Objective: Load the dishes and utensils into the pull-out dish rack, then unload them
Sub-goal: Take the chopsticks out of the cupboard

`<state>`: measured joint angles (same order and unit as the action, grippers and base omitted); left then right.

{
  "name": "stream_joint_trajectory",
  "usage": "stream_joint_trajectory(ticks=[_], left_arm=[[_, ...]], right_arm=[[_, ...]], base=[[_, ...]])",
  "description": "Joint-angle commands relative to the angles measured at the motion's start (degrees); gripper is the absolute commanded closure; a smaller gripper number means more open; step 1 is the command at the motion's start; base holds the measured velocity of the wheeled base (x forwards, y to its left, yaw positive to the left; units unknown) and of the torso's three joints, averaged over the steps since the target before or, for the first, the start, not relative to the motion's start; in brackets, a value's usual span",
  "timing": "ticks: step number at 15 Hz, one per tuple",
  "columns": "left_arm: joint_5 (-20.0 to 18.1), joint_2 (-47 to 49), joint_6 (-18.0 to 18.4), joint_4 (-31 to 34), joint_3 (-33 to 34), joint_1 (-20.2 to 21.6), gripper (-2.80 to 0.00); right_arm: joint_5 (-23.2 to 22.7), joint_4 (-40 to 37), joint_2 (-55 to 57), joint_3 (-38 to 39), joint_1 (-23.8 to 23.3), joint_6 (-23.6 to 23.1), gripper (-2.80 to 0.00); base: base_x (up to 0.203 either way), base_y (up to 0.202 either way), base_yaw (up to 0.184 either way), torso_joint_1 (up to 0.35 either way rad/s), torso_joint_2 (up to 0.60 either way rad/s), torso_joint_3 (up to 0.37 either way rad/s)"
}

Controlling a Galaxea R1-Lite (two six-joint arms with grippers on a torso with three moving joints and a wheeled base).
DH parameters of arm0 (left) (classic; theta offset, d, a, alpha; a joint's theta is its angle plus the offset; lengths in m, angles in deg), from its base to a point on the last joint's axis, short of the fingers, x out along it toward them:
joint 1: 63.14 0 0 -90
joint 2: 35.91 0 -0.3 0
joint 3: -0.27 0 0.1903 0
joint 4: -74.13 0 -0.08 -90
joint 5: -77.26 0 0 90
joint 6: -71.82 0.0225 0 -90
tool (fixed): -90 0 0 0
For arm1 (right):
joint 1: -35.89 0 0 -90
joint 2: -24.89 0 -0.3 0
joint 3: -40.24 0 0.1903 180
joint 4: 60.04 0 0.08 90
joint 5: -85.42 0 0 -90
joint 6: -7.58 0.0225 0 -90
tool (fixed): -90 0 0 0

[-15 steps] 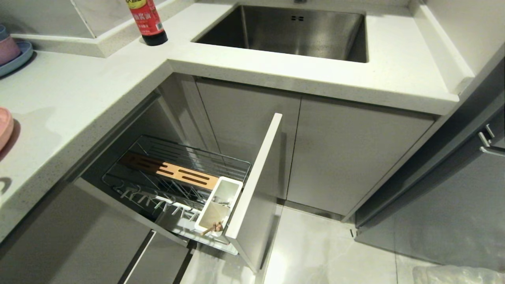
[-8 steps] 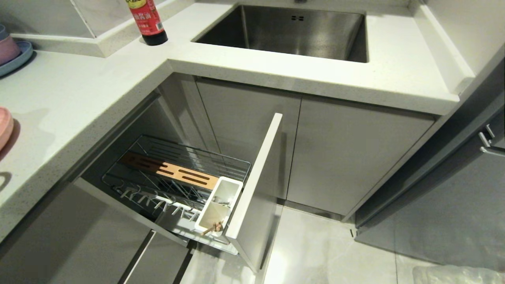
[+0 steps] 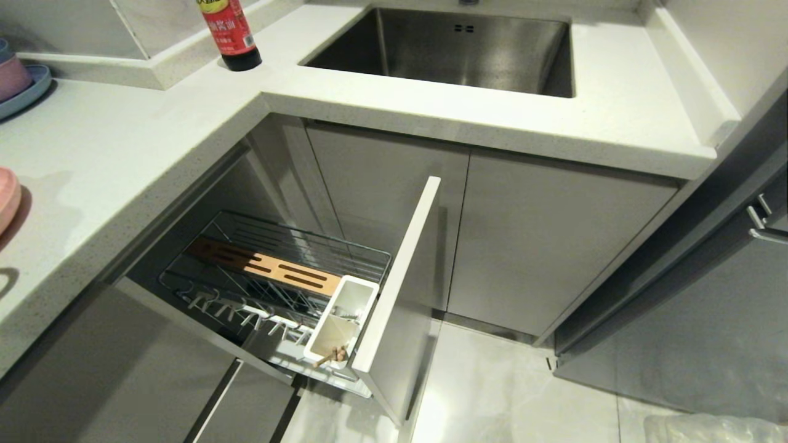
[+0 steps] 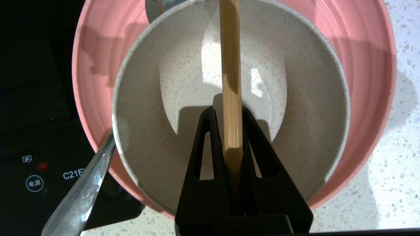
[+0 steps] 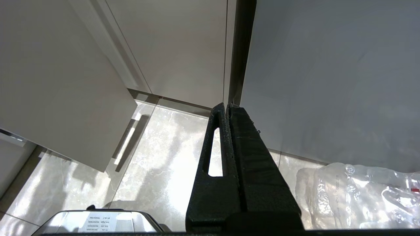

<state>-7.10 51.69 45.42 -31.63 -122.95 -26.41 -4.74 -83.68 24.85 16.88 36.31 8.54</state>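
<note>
My left gripper [image 4: 229, 111] is shut on one light wooden chopstick [image 4: 229, 49], held above the cream-white bowl [image 4: 295, 114]. The bowl sits inside the salmon-pink plate [image 4: 370, 65] on the speckled counter. The silver spoon [image 4: 82, 193] leans by the bowl's rim. In the head view only the plate's edge [image 3: 7, 200] shows at far left. The pull-out dish rack [image 3: 277, 246] stands open, and another chopstick [image 3: 332, 355] pokes out of its white caddy [image 3: 345, 320]. My right gripper [image 5: 227, 105] is shut and empty, parked low over the floor.
A steel sink [image 3: 455, 49] and a sauce bottle [image 3: 231, 31] are at the back. Stacked bowls on a blue plate [image 3: 15, 80] sit far left. A black hob [image 4: 32, 98] borders the pink plate. A plastic bag [image 5: 361, 196] lies on the floor.
</note>
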Motion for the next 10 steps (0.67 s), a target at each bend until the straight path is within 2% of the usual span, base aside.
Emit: stream_joint_trajectory(ticks=[1, 10], left_arm=[[0.07, 0.34, -0.15, 0.21, 0.1, 0.01, 0.0], [-1.07, 0.44, -0.24, 0.27, 0.8, 0.1, 0.0]], right_arm=[[-0.02, 0.0, 0.0, -0.02, -0.02, 0.0, 0.0], [-0.02, 0.0, 0.03, -0.02, 0.02, 0.0, 0.0]], base=[[0.0, 0.0, 0.0, 0.0, 0.0, 0.0], [0.0, 0.0, 0.0, 0.0, 0.0, 0.0]])
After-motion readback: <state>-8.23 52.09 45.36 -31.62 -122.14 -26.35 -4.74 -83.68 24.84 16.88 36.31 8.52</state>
